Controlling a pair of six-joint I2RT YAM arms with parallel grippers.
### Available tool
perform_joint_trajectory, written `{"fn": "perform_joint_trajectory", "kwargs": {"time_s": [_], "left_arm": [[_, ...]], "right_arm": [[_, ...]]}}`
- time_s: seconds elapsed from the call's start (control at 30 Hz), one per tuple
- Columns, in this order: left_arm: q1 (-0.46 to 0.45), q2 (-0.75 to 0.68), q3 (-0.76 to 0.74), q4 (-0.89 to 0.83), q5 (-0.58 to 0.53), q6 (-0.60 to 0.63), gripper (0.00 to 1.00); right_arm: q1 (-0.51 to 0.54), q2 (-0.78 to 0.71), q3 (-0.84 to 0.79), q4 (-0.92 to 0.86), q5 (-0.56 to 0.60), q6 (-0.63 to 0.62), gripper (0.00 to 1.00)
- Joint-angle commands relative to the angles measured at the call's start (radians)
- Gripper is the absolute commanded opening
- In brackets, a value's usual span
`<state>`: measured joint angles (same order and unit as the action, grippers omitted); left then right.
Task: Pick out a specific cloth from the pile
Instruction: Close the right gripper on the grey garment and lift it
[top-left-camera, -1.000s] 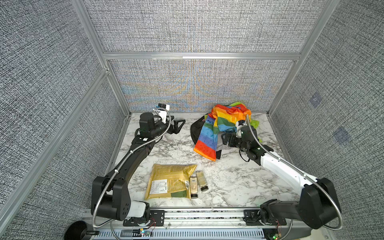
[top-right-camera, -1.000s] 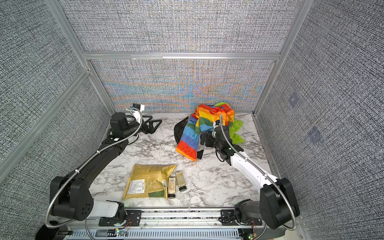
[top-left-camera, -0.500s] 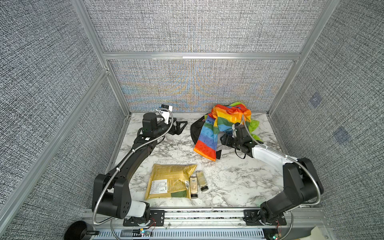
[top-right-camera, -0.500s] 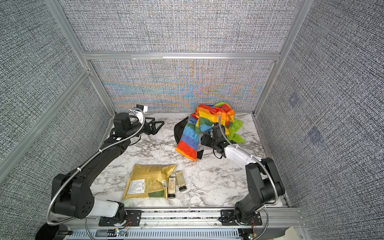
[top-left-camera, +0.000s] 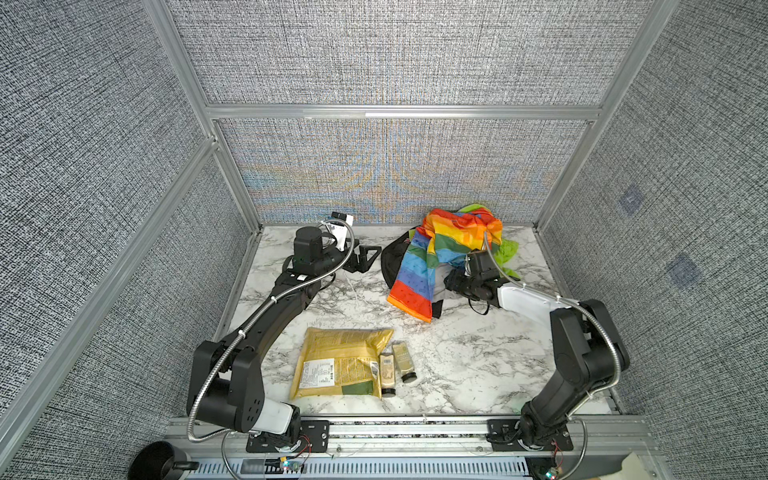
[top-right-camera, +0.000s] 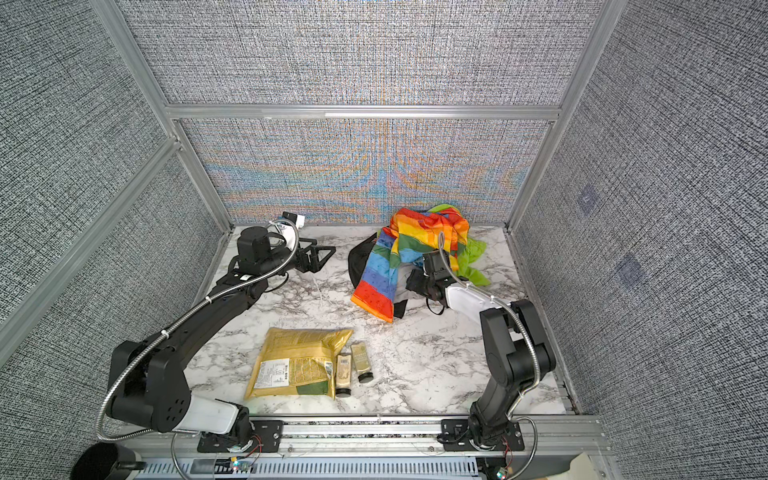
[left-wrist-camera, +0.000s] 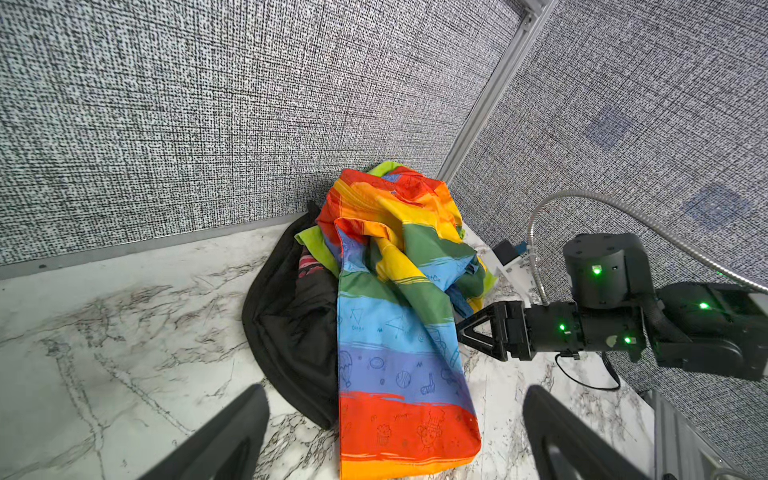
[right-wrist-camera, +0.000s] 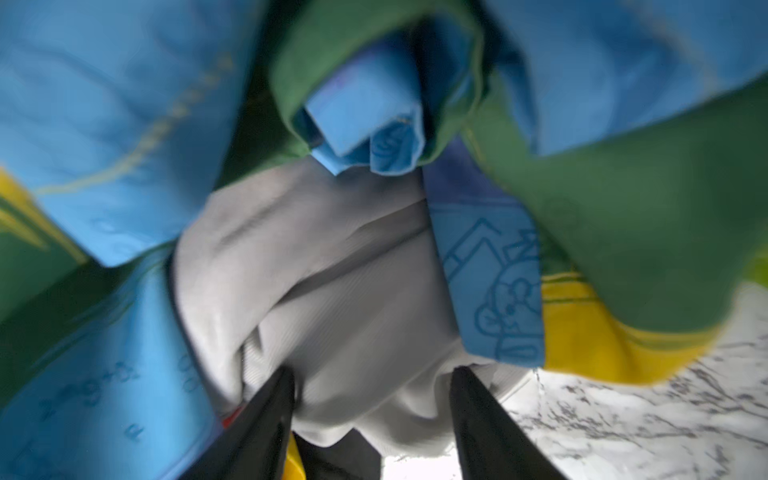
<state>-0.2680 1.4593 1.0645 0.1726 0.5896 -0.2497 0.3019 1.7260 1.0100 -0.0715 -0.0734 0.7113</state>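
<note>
Target grey cloth (right-wrist-camera: 332, 257) lies under rainbow-striped cloth (top-left-camera: 415, 274) at pile (top-left-camera: 451, 249) front edge. State: right claw (right-wrist-camera: 372, 372) part-spread, straddling grey fold; left claw (left-wrist-camera: 392, 399) spread wide, empty. Pinch grey only, keep striped hem out, draw low along surface (top-left-camera: 478, 353); expect rainbow drag.

striped cloth (top-left-camera: 440, 257) is overhanging grey cloth (right-wrist-camera: 332, 270), blocking top | table (top-left-camera: 340, 299) is lying open left of pile (top-left-camera: 457, 232) | bag (top-left-camera: 340, 361) is crowding front
</note>
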Motion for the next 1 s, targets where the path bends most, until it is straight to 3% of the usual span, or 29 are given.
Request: {"fn": "perform_joint_trajectory", "kwargs": {"time_s": [0.0, 0.1, 0.27, 0.43, 0.97], "left_arm": [[-0.003, 0.005, 0.013, -0.009, -0.002, 0.014, 0.99], [-0.005, 0.009, 0.015, -0.012, -0.002, 0.013, 0.99], [-0.011, 0.013, 0.017, -0.018, -0.007, 0.019, 0.98], [-0.018, 0.011, 0.018, -0.018, 0.001, 0.015, 0.98], [-0.042, 0.009, 0.022, -0.031, -0.01, 0.029, 0.98]], "right_arm": [[-0.001, 0.028, 0.013, 0.04, -0.029, 0.019, 0.6], [-0.001, 0.047, 0.014, 0.046, -0.032, 0.031, 0.5], [-0.004, 0.016, -0.013, 0.067, -0.01, 0.029, 0.21], [-0.006, -0.053, -0.046, 0.063, 0.015, -0.005, 0.01], [-0.033, -0.388, -0.042, -0.027, 0.073, -0.027, 0.0]]}}
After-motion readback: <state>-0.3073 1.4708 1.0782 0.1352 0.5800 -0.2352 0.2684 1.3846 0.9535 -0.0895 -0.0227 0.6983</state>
